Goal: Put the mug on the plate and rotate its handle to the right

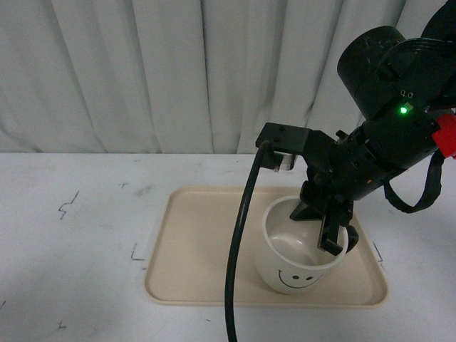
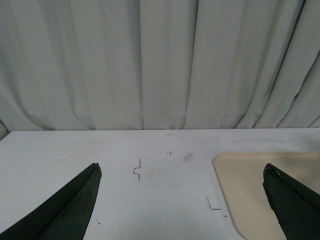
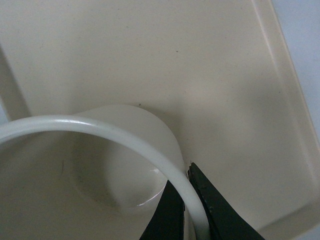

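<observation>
Mid-placement, by the look of it: mug [image 1: 299, 255] on the plate [image 1: 203, 263], toward 4 o'clock, smiley facing the camera. Right gripper [image 1: 332, 229] fingers clamped on the rim wall at 2 o'clock, 1 inside, 1 outside. Handle hidden behind the arm. Next: probably let go of the mug. Left gripper [image 2: 182, 210] fingers wide apart, empty, over the counter [image 2: 125, 165].

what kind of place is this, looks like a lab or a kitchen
Most likely a lab or test bench, not a kitchen: a bare white table with small black marks, a plain grey-white curtain as backdrop, and only a beige plate and smiley mug gripped at the rim by the right claw.
</observation>
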`<state>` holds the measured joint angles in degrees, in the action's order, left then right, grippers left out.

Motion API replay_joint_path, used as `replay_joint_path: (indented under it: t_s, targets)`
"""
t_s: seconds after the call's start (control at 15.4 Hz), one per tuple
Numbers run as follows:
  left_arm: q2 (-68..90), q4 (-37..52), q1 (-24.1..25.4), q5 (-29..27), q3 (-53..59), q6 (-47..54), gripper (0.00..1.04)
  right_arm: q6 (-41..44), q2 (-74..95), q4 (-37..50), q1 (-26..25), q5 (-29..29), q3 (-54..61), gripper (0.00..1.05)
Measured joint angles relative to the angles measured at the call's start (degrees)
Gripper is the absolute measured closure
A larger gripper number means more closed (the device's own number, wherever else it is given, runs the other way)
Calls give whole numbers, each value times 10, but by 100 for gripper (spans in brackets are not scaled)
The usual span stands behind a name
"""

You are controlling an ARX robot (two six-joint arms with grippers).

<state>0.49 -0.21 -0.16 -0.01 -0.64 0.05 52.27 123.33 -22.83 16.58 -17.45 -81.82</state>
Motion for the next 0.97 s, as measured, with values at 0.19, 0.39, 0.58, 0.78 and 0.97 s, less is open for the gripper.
replay_joint_path:
  t_s: [0.19,0.39,0.58,0.78,0.97]
  targets:
    - [0,0,0,0,0,0,7,25,3,18,-2,-4,-5,90]
    - [0,0,0,0,0,0,7,34,-32,53,-48,-53,40,55]
    - [0,0,0,0,0,0,7,44,-194,147,-142,-165,151,21]
    - [0,0,0,0,0,0,7,16,-388,323,-189,-186,345,7]
    - [0,0,0,0,0,0,7,-10,-382,381,-182,-163,364,8]
